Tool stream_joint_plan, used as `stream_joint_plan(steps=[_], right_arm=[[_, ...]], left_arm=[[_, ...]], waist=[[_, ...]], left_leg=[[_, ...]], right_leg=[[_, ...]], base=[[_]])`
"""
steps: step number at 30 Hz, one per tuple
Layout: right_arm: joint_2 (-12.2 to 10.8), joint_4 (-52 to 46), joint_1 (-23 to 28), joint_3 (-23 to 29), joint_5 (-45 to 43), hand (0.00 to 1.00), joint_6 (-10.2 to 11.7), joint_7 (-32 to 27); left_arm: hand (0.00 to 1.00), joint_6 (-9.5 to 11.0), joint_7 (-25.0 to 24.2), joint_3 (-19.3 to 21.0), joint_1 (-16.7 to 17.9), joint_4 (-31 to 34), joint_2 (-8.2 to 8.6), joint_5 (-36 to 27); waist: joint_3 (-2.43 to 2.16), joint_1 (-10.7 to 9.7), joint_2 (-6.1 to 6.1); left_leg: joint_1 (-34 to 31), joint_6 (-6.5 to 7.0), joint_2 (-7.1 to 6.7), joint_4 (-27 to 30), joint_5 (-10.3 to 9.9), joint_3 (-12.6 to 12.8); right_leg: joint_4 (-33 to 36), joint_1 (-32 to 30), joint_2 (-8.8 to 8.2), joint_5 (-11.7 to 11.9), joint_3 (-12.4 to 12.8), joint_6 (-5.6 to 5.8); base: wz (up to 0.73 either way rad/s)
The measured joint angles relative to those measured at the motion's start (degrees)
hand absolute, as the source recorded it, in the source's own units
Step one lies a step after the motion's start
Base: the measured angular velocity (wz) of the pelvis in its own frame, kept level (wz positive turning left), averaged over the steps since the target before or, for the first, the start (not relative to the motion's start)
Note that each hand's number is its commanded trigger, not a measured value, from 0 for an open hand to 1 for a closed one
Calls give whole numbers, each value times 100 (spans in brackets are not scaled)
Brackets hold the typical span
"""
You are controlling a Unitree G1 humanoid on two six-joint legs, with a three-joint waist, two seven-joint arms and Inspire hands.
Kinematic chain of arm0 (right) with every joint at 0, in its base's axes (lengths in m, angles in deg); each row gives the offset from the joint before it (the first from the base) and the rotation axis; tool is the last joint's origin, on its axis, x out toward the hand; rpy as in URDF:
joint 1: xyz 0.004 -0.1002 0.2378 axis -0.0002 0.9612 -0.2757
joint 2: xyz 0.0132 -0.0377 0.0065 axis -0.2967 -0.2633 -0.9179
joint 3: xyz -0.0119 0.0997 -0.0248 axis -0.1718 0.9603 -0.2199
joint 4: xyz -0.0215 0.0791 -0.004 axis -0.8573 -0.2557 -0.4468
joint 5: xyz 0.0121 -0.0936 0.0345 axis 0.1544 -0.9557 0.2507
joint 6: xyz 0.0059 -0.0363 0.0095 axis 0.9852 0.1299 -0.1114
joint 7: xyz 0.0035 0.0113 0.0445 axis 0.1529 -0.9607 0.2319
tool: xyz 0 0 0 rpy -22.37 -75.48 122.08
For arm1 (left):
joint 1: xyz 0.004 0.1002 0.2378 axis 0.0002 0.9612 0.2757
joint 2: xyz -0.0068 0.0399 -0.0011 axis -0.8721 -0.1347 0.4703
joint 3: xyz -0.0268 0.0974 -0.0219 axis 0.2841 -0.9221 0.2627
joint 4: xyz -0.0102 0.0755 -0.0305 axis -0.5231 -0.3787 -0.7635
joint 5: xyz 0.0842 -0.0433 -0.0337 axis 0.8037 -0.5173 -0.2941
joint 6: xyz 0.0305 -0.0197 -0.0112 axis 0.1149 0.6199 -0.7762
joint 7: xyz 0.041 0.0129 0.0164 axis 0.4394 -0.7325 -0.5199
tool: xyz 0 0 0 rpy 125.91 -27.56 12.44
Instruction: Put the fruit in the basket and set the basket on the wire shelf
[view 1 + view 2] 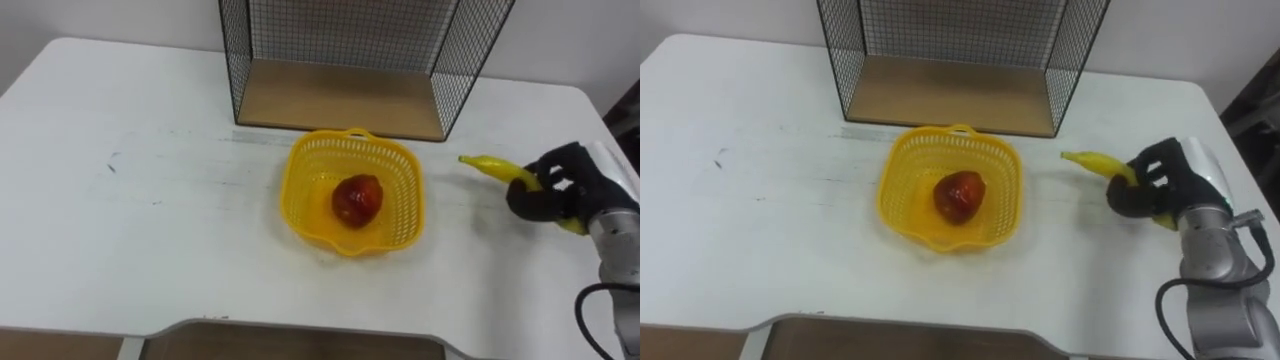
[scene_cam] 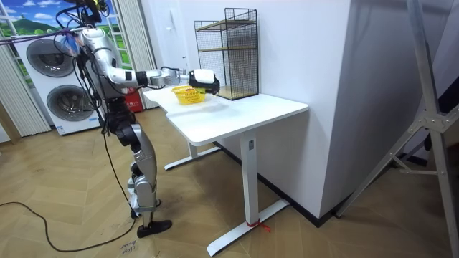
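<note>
Banana (image 1: 490,167) is the thing to watch: the robot's right hand (image 1: 550,195) has it, dark fingers (image 1: 530,205) curled round the thicker end, while the free yellow tip pokes out toward 9 o'clock, aimed at the basket (image 1: 292,190). The fruit is held clear of the white tabletop (image 1: 150,220). Hand and banana sit at 3 o'clock from the basket, near it but with a bare strip of tabletop between them.

The basket is yellow, open-weave plastic, standing upright close to the middle of the tabletop. A red fruit (image 1: 357,199) lies inside it on the bottom, roughly central. At 12 o'clock from the basket, just beyond its far rim, stands the wire shelf (image 1: 340,95): black mesh walls round a brown board, its open side facing the robot. The basket is on the tabletop in front of the shelf, not on the board.

From across the room, the robot stands upright at the end of the tabletop on the room view's left, one arm stretched out level over the surface toward the basket. Two white washing machines (image 2: 61,86) stand behind it by the window.
</note>
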Motion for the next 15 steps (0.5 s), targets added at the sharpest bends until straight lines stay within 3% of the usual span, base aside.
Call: stream_joint_plan(steps=[2, 6, 11, 15], right_arm=[[-102, -256, 2, 0, 1, 100, 25, 2], [-152, -688, 3, 0, 17, 100, 55, 9], [-152, -1187, -5, -4, 135, 100, 150, 11], [-168, -1610, 52, -63, 253, 100, 145, 25]], left_arm=[[0, 0, 0, 1, 36, -11, -1, 18], [0, 1, 1, -4, 47, -10, 0, 18], [0, 84, 3, -93, 68, -11, 2, 19], [0, 97, 2, -196, 49, -7, 12, 17]], waist=[[17, -3, -58], [-9, -4, -116], [-2, 4, -54], [-37, 14, 11]], left_leg=[[-11, 1, -2, 8, 0, -2], [-55, 10, -9, -14, -6, -21], [-34, 8, -5, -21, -5, -26], [-12, 7, -4, -51, -4, -21]], right_leg=[[0, -1, 0, 0, -1, 0], [-4, -1, 3, 1, -23, 2], [-26, 29, 28, 2, -32, 2], [-25, 31, 40, 2, 35, 2]], base=[[0], [3], [0], [-1]])
